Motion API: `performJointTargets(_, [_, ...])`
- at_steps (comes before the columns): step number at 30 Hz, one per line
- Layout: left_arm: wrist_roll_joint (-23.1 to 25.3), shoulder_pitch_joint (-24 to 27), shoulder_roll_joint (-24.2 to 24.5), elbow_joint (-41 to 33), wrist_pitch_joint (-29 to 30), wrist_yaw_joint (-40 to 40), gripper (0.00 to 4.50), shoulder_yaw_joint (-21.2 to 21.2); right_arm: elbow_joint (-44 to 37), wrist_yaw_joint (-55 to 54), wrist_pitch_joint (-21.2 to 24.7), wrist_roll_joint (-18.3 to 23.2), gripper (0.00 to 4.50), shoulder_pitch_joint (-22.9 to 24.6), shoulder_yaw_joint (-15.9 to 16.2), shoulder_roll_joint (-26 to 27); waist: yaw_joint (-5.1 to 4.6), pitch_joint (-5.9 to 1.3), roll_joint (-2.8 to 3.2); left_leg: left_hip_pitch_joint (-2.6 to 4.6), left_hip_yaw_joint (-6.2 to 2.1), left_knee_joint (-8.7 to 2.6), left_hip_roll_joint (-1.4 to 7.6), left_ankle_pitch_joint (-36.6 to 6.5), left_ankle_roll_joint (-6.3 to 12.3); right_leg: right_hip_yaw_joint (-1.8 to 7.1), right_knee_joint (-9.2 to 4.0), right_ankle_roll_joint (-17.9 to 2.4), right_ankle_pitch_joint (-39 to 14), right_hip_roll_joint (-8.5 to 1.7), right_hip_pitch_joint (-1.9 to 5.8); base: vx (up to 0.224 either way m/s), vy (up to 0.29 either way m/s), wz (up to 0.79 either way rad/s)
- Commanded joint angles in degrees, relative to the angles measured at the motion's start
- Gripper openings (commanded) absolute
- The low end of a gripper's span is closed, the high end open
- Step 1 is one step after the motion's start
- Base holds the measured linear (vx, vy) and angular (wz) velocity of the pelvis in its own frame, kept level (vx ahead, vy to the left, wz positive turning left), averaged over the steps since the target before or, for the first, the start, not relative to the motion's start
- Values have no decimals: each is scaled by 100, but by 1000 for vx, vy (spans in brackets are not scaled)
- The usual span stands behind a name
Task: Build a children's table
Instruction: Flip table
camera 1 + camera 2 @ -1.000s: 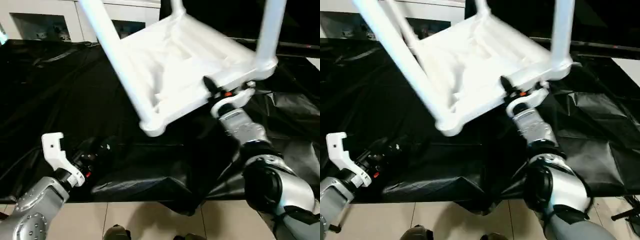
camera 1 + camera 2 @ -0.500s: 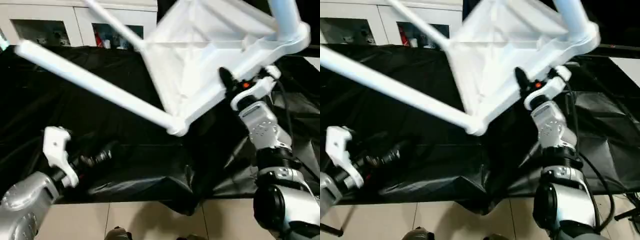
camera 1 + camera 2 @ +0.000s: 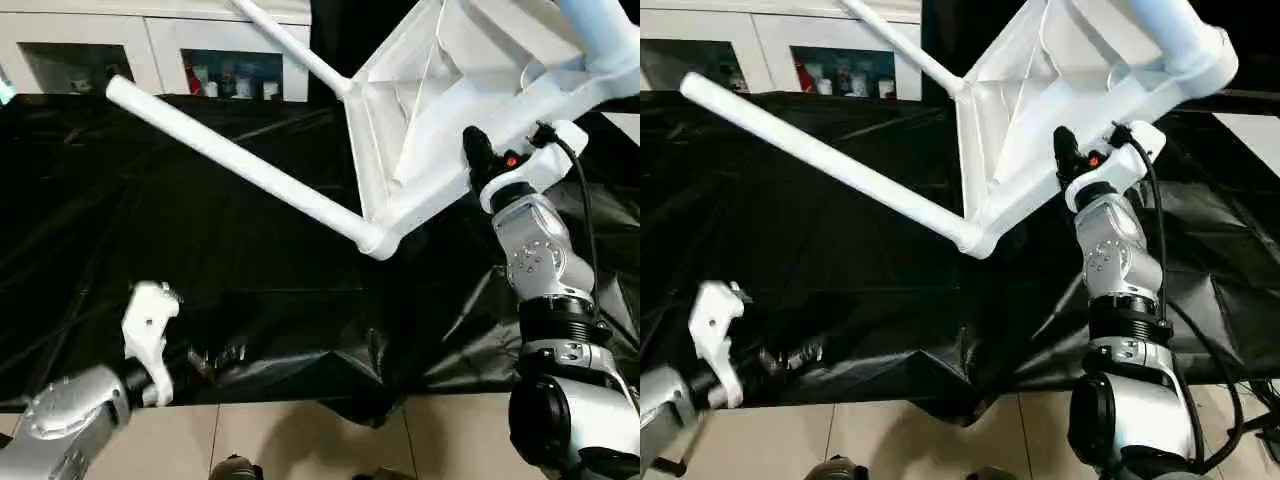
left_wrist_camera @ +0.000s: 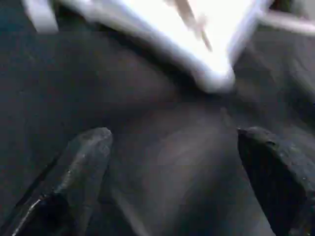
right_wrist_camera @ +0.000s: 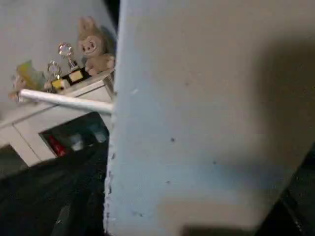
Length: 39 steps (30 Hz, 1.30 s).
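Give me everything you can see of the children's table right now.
The children's table is white plastic, lifted off the black-draped work table and tipped steeply, ribbed underside facing the camera. Legs are fitted in corner sockets: one long tapered tube juts toward picture left, a thinner-looking one runs behind it, and a third rises at upper right. The right gripper is clamped on the tabletop's rim near that corner; nothing else touches it.
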Motion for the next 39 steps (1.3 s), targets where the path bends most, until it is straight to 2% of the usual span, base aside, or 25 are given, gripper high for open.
performJointTargets(1, [173,-296,-88,-23,-396,257,450,181,-169,16,8,-543,193,25,405,-178,-39,-365,6,67,-53,-420,156,-1155,-188,241,-455,-600,-1411,-325,191,0,0,0])
performJointTargets(2, [234,-818,-78,-82,-635,351,450,275,-208,29,15,-723,193,-22,558,-198,-39,-376,-17,67,-50,-414,157,-1100,-187,242,-437,-604,-1292,-327,201,0,0,0])
performJointTargets(3, [226,-901,-54,-110,-635,334,450,279,-212,28,18,-754,193,-32,586,-203,-32,-390,10,114,-40,-401,154,-1138,-215,239,-431,-626,-1257,-319,167,0,0,0])
performJointTargets(5, [87,-1184,9,-339,-559,269,450,291,-250,3,-14,-901,193,-65,693,-216,-55,-388,-22,56,-64,-420,157,-1095,-270,229,-391,-668,-1108,-326,221,0,0,0])
performJointTargets(7, [81,-1250,24,-401,-556,265,450,286,-263,10,-19,-918,193,-71,714,-215,-69,-406,-40,67,-55,-400,158,-1062,-261,236,-372,-696,-960,-326,213,0,0,0])
performJointTargets(8, [124,-1325,58,-414,-543,250,450,236,-275,3,-24,-933,193,-68,750,-211,-72,-410,-11,73,-50,-393,156,-1027,-255,242,-366,-719,-869,-315,202,0,0,0])
performJointTargets(10, [255,-1477,56,-391,-587,314,450,154,-311,-15,-17,-960,193,-49,818,-204,-77,-419,-29,83,-39,-386,152,-1033,-243,241,-365,-752,-780,-300,197,0,0,0])
performJointTargets(12, [375,-1619,38,-344,-615,351,450,42,-359,5,-4,-980,193,-30,879,-185,-53,-404,-29,106,-38,-396,161,-1204,-262,243,-393,-736,-967,-302,181,0,0,0])
performJointTargets(14, [461,-1714,34,-256,-689,325,450,-84,-415,53,21,-1041,191,-10,964,-187,-43,-403,-41,94,-52,-406,162,-1291,-311,240,-404,-686,-1134,-313,193,0,0,0])
performJointTargets(17, [581,-1848,-46,-16,-861,314,450,-250,-491,126,40,-1126,191,14,1068,-187,-28,-413,-51,93,-45,-397,152,-1225,-310,253,-402,-639,-1099,-318,192,0,0,0])
performJointTargets(18, [643,-1902,-81,50,-910,337,450,-303,-509,148,57,-1152,191,19,1090,-180,-32,-422,-56,67,-57,-402,156,-1132,-315,248,-384,-650,-989,-325,219,0,0,0])
performJointTargets(19, [708,-1960,-114,104,-917,367,450,-379,-520,168,70,-1187,191,21,1119,-167,-28,-428,-75,71,-53,-395,158,-1066,-297,247,-374,-662,-901,-326,218,0,0,0])
performJointTargets(20, [756,-1998,-196,173,-1055,398,450,-419,-529,187,95,-1200,191,28,1146,-148,-26,-431,-62,74,-54,-393,162,-1036,-300,247,-363,-685,-847,-328,217,0,0,0])
performJointTargets(21, [866,-2060,-257,270,-1139,474,450,-473,-539,200,119,-1205,191,42,1186,-114,-32,-427,-88,73,-47,-392,162,-1012,-275,248,-367,-711,-800,-323,216,0,0,0])
performJointTargets(22, [867,-2120,-275,349,-1139,419,450,-538,-549,221,131,-1203,191,64,1229,-69,-29,-422,-79,71,-48,-395,159,-1024,-271,248,-375,-712,-820,-320,215,0,0,0])
performJointTargets(24, [956,-2219,-327,512,-1120,420,450,-679,-547,320,139,-1273,191,122,1406,5,-27,-422,-83,80,-52,-400,164,-1090,-276,249,-384,-702,-941,-337,210,0,0,0])
performJointTargets(26, [1244,-2356,-397,863,-1424,538,450,-823,-458,327,68,-1503,191,143,1617,29,-33,-416,-95,70,-57,-406,161,-1107,-281,249,-409,-665,-1019,-335,206,0,0,0])
performJointTargets(28, [1641,-2573,-246,1213,-1293,551,450,-1105,-217,262,-33,-1707,191,99,1777,56,-76,-433,-93,76,-74,-414,166,-1147,-331,244,-395,-613,-1038,-343,210,0,0,0])
performJointTargets(29, [1641,-2573,-246,1213,-1293,551,450,-1105,-217,262,-33,-1707,191,99,1777,56,-91,-429,-91,86,-74,-415,160,-1195,-336,243,-402,-612,-1074,-339,194,0,0,0])
performJointTargets(30, [1651,-2617,-214,1259,-1265,477,450,-1150,-168,278,-57,-1713,191,88,1789,63,-116,-435,-105,75,-86,-421,166,-1247,-360,239,-394,-631,-1088,-352,218,0,0,0])
performJointTargets(32, [1946,-2787,-86,1504,-1572,305,450,-1350,3,243,-117,-1798,191,63,1829,96,-134,-436,-104,84,-89,-418,163,-1288,-333,238,-420,-650,-1085,-343,200,0,0,0])
performJointTargets(33, [2132,-2878,-49,1647,-1740,299,450,-1434,97,220,-158,-1823,247,51,1823,128,-142,-434,-99,89,-84,-418,160,-1334,-333,242,-417,-679,-1109,-342,192,0,0,0])
performJointTargets(35, [2326,-2959,-37,1768,-1891,394,450,-1482,175,206,-203,-1800,261,42,1785,170,-149,-430,-98,81,-97,-427,171,-1411,-359,240,-413,-705,-1166,-358,210,0,0,0])
performJointTargets(37, [2543,-3095,-26,1920,-1899,576,450,-1509,433,65,-408,-1934,279,23,1798,193,-163,-437,-83,91,-92,-417,165,-1443,-397,238,-414,-789,-1175,-361,194,0,0,0])
performJointTargets(39, [2647,-3130,-8,1960,-2007,679,450,-1517,490,70,-495,-1947,279,41,1795,203,-147,-453,-102,81,-86,-403,171,-1359,-355,243,-410,-831,-1040,-376,210,0,0,0])
